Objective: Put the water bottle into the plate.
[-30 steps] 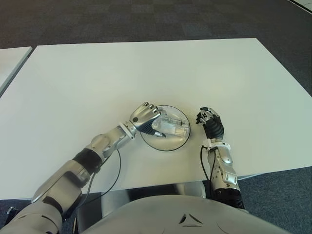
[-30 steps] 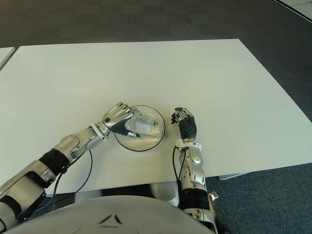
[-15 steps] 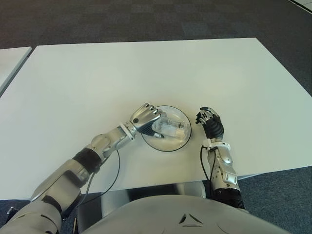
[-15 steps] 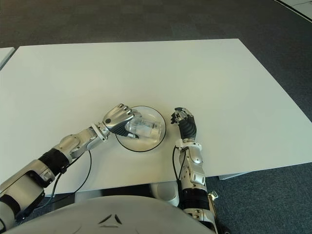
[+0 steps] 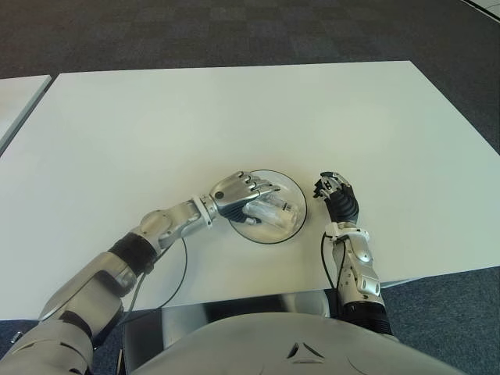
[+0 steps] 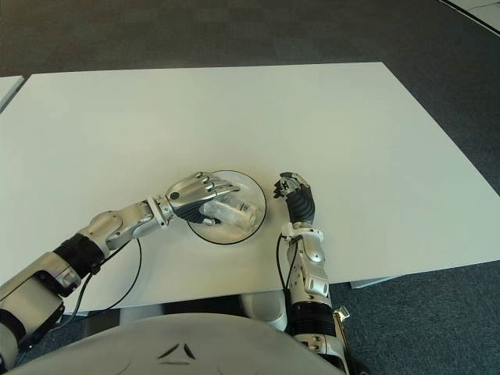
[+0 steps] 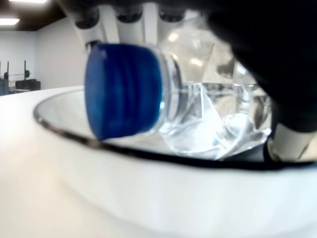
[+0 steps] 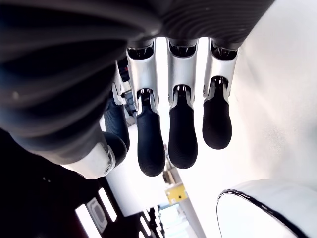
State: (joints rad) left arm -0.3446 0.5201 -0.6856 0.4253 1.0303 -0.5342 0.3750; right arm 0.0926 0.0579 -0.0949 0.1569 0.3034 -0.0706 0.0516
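Fingers of the left hand [image 5: 238, 192] are opening over the water bottle [image 5: 269, 209], no longer gripping it; bottle lies on its side inside the plate [image 5: 294, 226], near the table's [image 5: 234, 109] front edge. Left wrist view: blue cap [image 7: 124, 89] just above the plate floor, clear body under the fingers. Long axis roughly level, running from the palm toward the plate's right rim. Bottle sits directly beneath the fingers, so release likely just needs them lifting away. Right hand [image 5: 337, 197] idle just right of the plate, fingers loosely bent, holding nothing.
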